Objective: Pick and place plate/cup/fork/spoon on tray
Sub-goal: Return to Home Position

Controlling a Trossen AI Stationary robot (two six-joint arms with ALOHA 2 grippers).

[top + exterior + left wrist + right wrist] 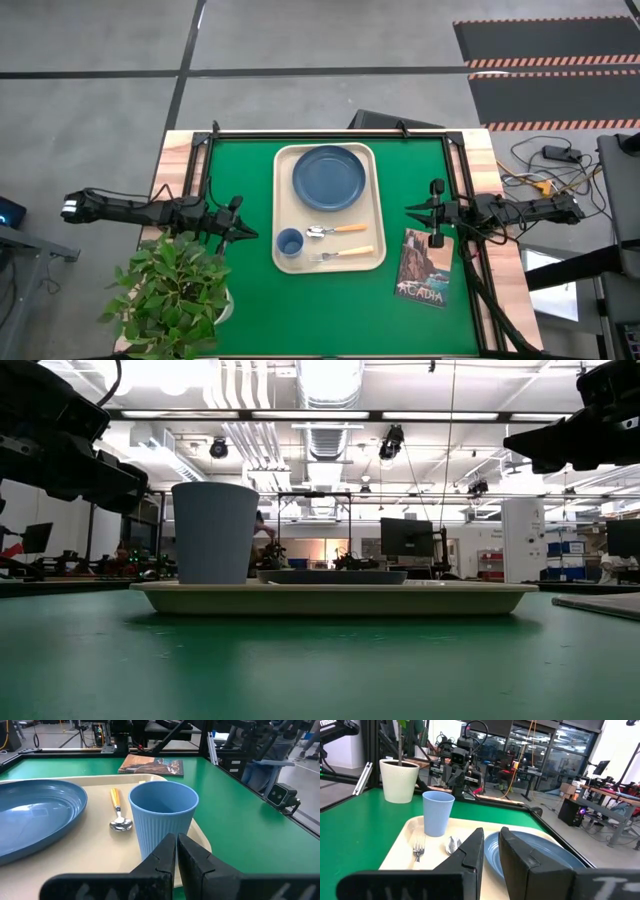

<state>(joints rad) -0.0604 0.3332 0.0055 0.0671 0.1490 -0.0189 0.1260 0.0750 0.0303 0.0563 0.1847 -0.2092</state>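
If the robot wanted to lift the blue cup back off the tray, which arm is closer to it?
Probably the left. The cup stands at the tray's corner nearest the left gripper, straight ahead of its fingers. The right gripper waits beyond the tray's opposite side, past the spoon and fork.

The plate looks glossy and smooth. The cup is matt and ribbed. The spoon has a shiny metal bowl and wooden handle
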